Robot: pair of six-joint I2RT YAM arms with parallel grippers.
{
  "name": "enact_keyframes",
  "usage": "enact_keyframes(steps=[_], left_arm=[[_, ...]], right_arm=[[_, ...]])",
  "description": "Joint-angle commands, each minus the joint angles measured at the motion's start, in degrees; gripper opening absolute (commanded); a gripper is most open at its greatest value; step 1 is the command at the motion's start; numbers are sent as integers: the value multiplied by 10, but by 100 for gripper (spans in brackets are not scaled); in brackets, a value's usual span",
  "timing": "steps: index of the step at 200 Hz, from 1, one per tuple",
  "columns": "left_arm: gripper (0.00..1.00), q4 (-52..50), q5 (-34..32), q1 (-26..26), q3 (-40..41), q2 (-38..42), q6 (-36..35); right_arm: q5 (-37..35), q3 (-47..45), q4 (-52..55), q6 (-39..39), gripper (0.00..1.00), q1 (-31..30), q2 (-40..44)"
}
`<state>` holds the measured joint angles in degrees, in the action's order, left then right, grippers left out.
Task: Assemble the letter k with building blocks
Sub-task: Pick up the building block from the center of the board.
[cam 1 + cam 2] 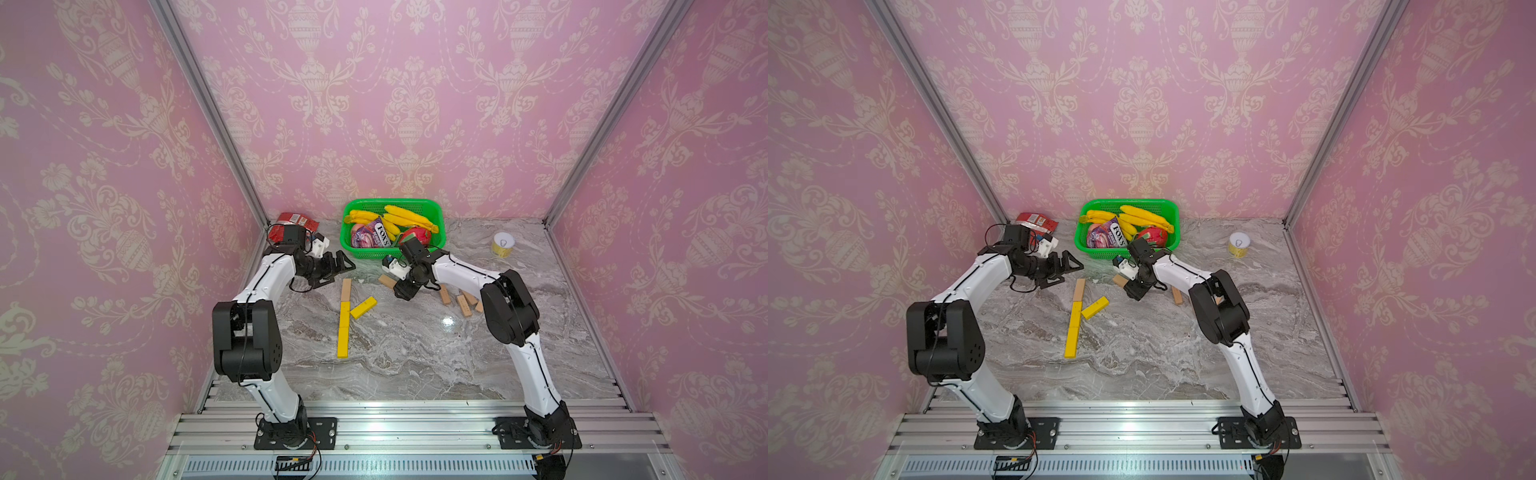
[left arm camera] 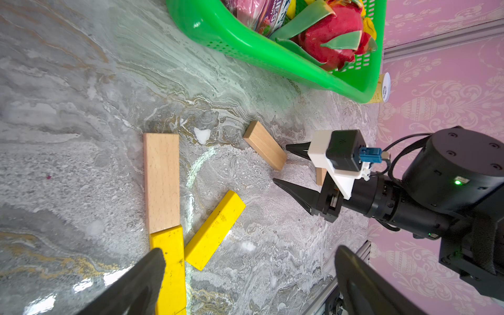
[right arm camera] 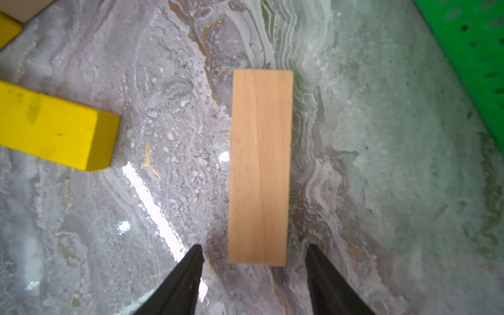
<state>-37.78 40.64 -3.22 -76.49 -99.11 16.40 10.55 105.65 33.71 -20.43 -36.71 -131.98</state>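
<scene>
A stem of building blocks lies on the marble: a wood block (image 1: pixel 346 289) at the far end, then two yellow blocks (image 1: pixel 344 328). A slanted yellow block (image 1: pixel 363 307) (image 2: pixel 215 229) touches the stem's right side, so the letter k shows only in part. A loose wood block (image 3: pixel 260 163) (image 2: pixel 264 144) lies right of it. My right gripper (image 3: pixel 254 246) (image 1: pixel 400 291) is open, its fingertips on either side of that block's near end without touching. My left gripper (image 2: pixel 251 252) (image 1: pixel 336 272) hangs wide open and empty, left of the stem's far end.
Several more wood blocks (image 1: pixel 461 300) lie in a heap under my right forearm. A green basket (image 1: pixel 437 212) with bananas, a candy bag and a dragon fruit stands at the back. A red packet (image 1: pixel 291 220) sits back left, a yellow can (image 1: pixel 503 244) back right.
</scene>
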Motion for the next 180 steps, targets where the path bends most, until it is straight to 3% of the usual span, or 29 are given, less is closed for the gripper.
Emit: enact_keyframes(steps=[1,90,141,180], left_arm=[[99,-7,-3,-4,-11,16,-6],[99,-12,-1,-5,-16,6,-10],[99,-12,0,-7,-16,5,-9],[99,-11,-1,-8,-15,2,-9]], right_arm=[[-2,69,40,0,64,-7,-37],[1,172,100,-28,66,-6,-111],[5,173,114,-31,39,-6,-115],[-1,53,46,-14,29,-6,-40]])
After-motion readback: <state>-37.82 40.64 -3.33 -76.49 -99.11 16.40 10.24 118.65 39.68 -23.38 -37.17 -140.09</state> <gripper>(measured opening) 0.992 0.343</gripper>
